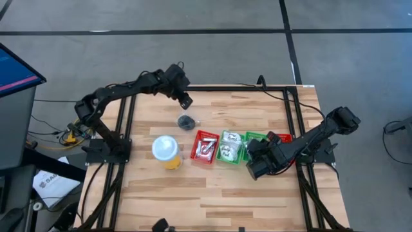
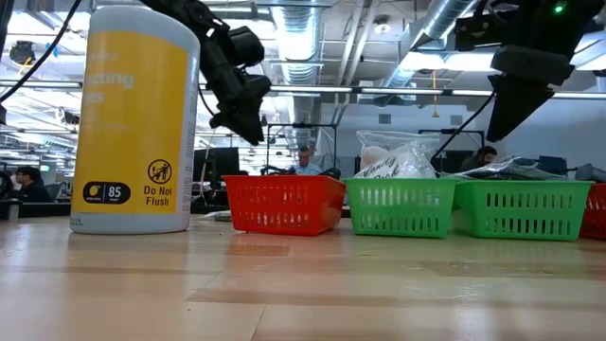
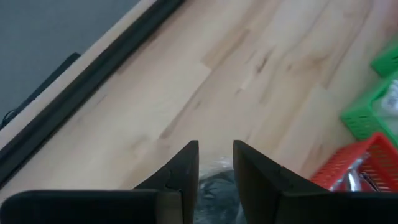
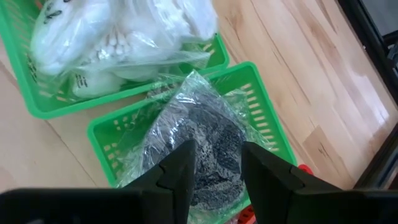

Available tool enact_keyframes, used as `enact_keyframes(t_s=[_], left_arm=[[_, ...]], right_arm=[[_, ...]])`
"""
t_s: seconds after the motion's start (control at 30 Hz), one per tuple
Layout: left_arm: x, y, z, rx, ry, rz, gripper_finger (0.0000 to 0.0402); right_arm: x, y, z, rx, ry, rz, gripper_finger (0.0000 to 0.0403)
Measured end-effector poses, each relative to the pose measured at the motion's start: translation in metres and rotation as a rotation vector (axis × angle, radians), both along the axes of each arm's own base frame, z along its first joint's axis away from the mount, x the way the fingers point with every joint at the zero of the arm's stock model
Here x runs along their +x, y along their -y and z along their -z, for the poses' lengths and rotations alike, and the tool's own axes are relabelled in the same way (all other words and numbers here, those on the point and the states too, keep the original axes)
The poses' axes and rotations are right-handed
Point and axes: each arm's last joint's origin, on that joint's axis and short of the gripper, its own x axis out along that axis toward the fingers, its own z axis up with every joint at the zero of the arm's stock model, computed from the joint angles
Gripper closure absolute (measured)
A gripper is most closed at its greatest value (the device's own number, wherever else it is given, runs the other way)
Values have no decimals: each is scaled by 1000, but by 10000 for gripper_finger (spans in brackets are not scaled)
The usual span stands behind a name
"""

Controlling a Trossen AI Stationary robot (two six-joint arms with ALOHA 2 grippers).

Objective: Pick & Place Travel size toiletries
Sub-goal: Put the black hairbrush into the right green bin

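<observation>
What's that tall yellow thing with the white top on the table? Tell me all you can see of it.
The yellow tub is a round plastic canister with a white lid and a white base. It stands upright on the wooden table, left of the red basket and apart from it. Its label reads "Do Not Flush" and "85". Neither tool touches it.
</observation>
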Motion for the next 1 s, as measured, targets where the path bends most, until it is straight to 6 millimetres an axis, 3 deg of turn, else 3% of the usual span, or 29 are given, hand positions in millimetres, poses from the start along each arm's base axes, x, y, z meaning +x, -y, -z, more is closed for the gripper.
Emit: enact_keyframes(t_s=[0.13, 0.3, 0.7, 1.0], left_arm=[[-5, -8, 5, -11, -14, -24, 312], [-14, -12, 31, -58, -65, -17, 312], [-30, -5, 78, -127, -83, -8, 312], [-26, -2, 89, -125, -26, 12, 312]], right_arm=[[3, 3, 0, -1, 9, 8, 280], [5, 9, 0, -3, 12, 37, 280], [12, 13, 0, -8, 34, 5, 280], [22, 12, -1, 0, 71, -74, 280]])
